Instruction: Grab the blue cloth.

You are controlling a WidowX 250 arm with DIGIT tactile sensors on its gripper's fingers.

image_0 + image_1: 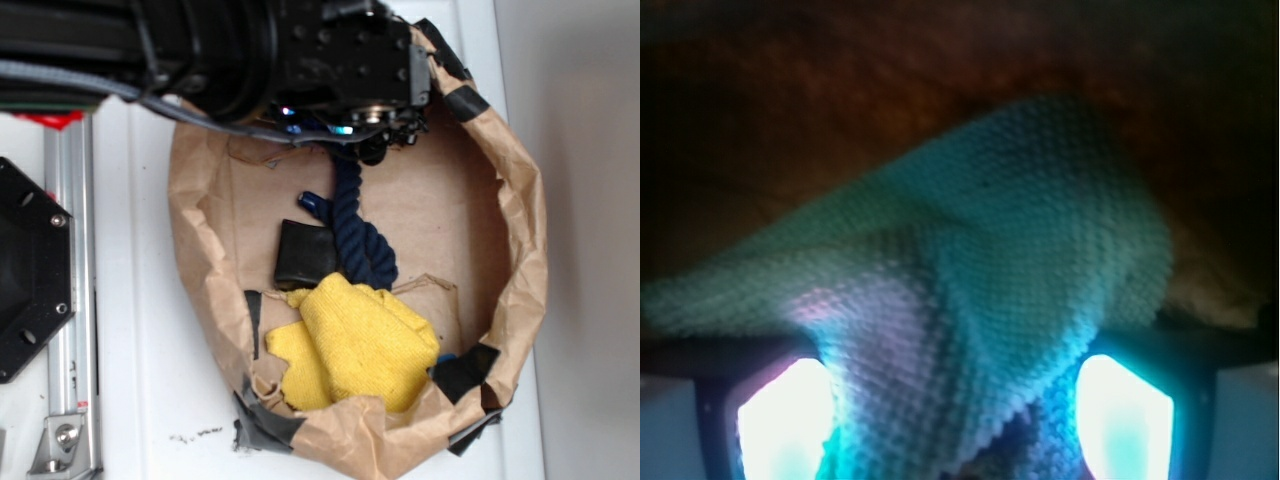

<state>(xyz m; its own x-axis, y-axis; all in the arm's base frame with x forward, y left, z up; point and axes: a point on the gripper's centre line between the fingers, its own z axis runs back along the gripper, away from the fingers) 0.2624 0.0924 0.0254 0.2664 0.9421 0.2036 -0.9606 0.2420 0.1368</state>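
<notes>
Brown paper bag [520,200]: yellow cloth [355,345], navy rope [360,230], black block [305,252].

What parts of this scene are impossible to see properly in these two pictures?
- Yellow cloth: looks blue-green in the wrist view; only the exterior view shows its true colour.
- Gripper: the cloth drapes between its fingers, so the grip cannot be confirmed.
- Navy rope: its upper end vanishes under the arm.
- Small blue item beside the yellow cloth: too small to identify.
</notes>
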